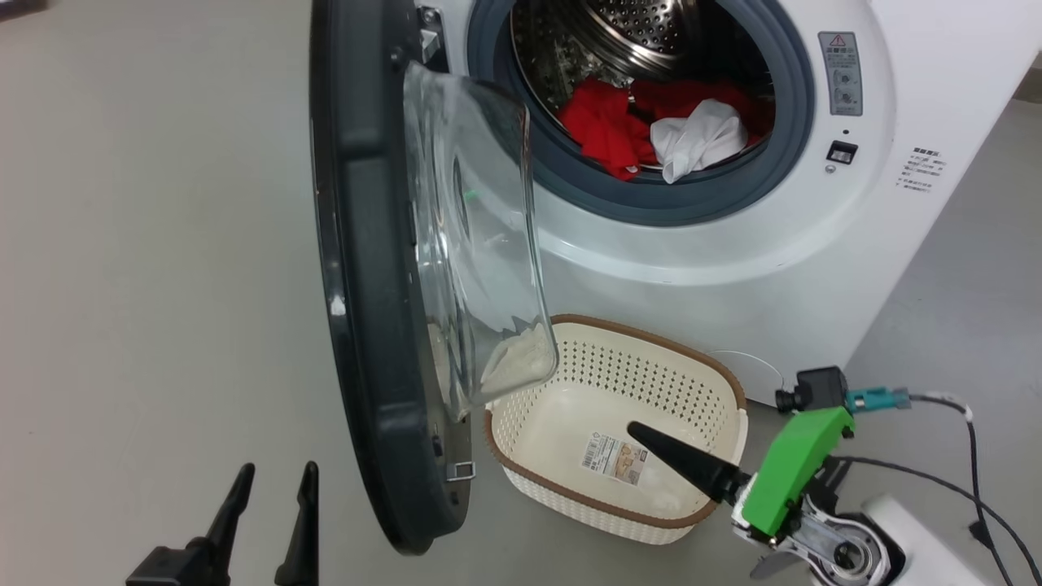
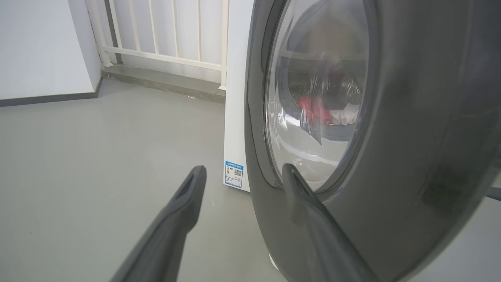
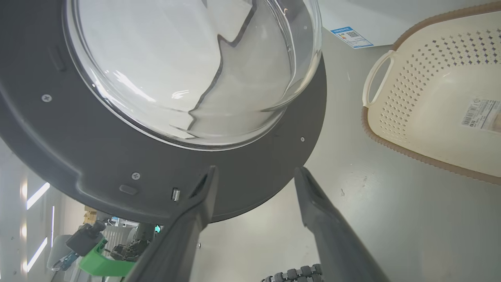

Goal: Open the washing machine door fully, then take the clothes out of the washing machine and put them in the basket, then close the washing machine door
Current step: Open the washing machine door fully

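While the washing machine door (image 1: 366, 285) stands swung out, edge-on to the head view, the drum is exposed, so step one looks mostly done. Whether it counts as fully open I can't tell; it might go wider to the left.

The clothes (image 1: 606, 122) all sit inside the washing machine (image 1: 733, 244): a red pile at the near lip of the drum, with the white cloth (image 1: 700, 138) on top to the right. None are out yet.

The basket (image 1: 529, 472) is on the floor just in front of the machine, right of the door's lower edge. It holds nothing but its bottom label (image 1: 615, 460).

- **Left gripper** (image 1: 278, 468): near left, on the outer side of the door, fingers spread, nothing between them. In the left wrist view one finger overlaps the black rim; contact is unclear.
- **Right gripper** (image 3: 256, 169): fingers spread and empty, above the basket's near right side, pointing at the door's inner face.

Left to do, as I judge it:
- maybe push the door wider
- pull out every garment and drop it in the basket
- shut the door

Progress: early, roughly the first third at best.
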